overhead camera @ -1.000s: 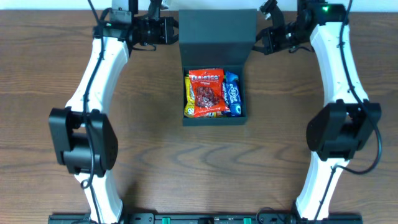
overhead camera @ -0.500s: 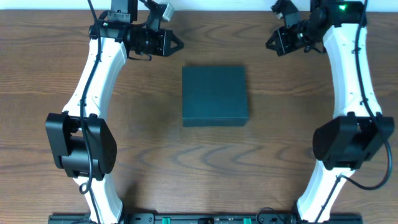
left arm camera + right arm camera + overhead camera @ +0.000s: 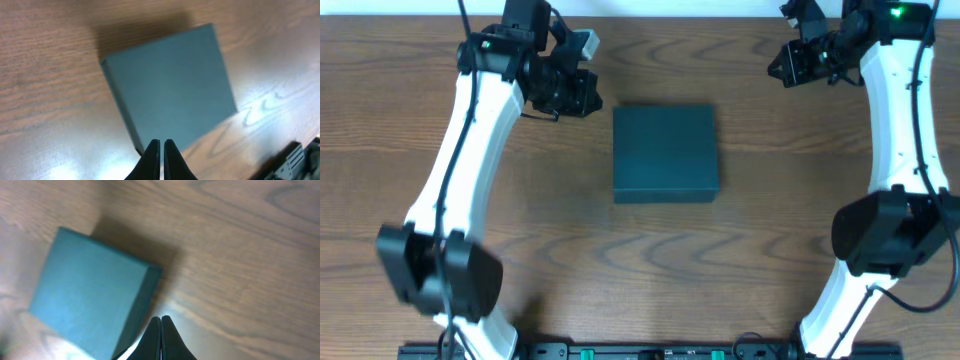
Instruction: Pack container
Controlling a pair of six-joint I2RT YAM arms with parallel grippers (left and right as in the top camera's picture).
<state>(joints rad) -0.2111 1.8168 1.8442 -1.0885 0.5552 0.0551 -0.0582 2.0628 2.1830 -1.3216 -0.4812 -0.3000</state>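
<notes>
The container (image 3: 665, 153) is a dark green square box in the middle of the wooden table, its flap lid shut flat, so its contents are hidden. It also shows in the left wrist view (image 3: 170, 85) and the right wrist view (image 3: 90, 295). My left gripper (image 3: 588, 95) is shut and empty, above the table to the upper left of the box; its fingertips (image 3: 162, 145) are pressed together. My right gripper (image 3: 782, 70) is shut and empty, to the upper right of the box; its fingertips (image 3: 160, 320) touch each other.
The brown wooden table (image 3: 570, 250) has a pale strip along its far edge (image 3: 670, 8). A black rail with connectors (image 3: 650, 351) runs along the near edge, between the two arm bases.
One second ago the lid stood open with snack packets showing inside; it has been shut since half a second ago. Both grippers have drawn away from the box; the left elbow has shifted left.
</notes>
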